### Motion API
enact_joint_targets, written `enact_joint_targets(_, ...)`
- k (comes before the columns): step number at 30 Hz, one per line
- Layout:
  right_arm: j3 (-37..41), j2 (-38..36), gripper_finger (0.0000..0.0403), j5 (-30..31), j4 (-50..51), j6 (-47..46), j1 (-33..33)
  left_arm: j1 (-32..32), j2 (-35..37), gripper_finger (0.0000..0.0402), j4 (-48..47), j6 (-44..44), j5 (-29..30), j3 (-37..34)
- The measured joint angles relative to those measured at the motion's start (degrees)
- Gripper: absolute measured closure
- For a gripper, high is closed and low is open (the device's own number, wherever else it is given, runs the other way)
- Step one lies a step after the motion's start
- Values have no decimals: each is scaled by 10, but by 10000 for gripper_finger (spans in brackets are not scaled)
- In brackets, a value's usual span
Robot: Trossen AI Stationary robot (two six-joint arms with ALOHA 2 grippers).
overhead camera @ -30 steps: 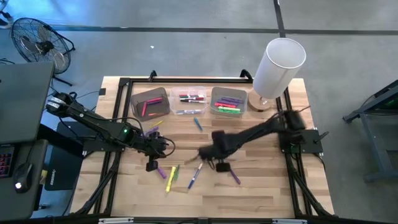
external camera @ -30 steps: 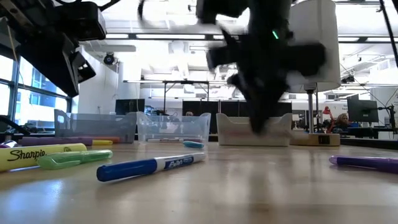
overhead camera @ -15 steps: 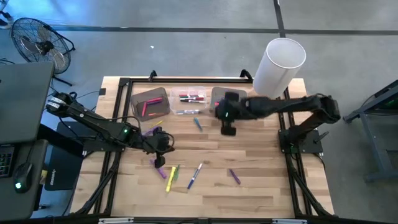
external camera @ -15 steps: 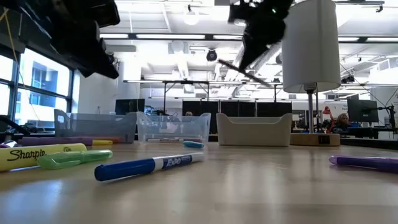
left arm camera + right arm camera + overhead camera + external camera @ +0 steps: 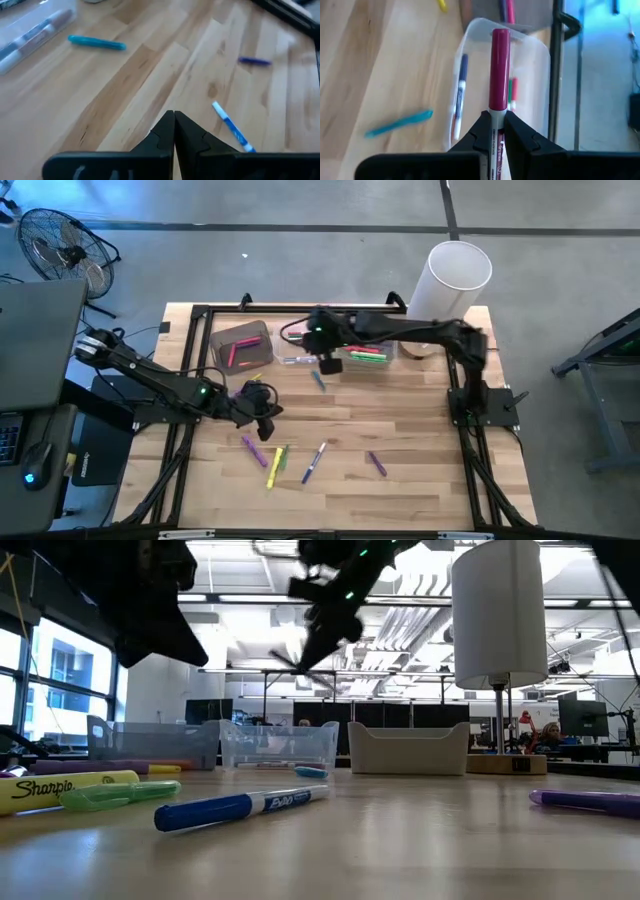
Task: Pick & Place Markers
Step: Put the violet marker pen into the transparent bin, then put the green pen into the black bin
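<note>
Right gripper (image 5: pixel 496 131) clamps a white-barrelled marker with a magenta cap (image 5: pixel 499 70), hovering over the clear plastic bin (image 5: pixel 540 65) at upper centre of the high view. Left gripper (image 5: pixel 174 131) fully closed, empty, above the wooden counter (image 5: pixel 420 440) at centre left. Loose markers lie lower centre: blue-capped white marker (image 5: pixel 314 463), purple marker (image 5: pixel 377 464), teal marker (image 5: pixel 318 380) near the bins.

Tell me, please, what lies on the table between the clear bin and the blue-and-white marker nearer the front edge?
A teal marker lies just in front of the clear bin; from there to the blue-and-white marker the high view shows bare wood.
</note>
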State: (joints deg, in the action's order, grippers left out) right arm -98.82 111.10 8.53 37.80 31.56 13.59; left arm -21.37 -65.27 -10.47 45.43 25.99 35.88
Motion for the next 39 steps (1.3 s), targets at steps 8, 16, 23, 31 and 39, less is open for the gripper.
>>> enact_joint_targets(8,-89,132,383,-40,3,38,25,0,-27,402,-19,140,-15,0)
enact_joint_targets(16,-90,156,313,-44,-2,45,33,0,-45,402,-35,198,-55,0)
enact_joint_targets(23,-91,142,278,-27,0,10,33,0,-45,402,-33,193,-60,0)
enact_joint_targets(31,-91,76,298,-35,167,-193,33,0,-45,382,-30,203,-47,0)
enact_joint_targets(39,-87,19,364,23,323,-402,-26,0,-45,285,-37,172,-53,0)
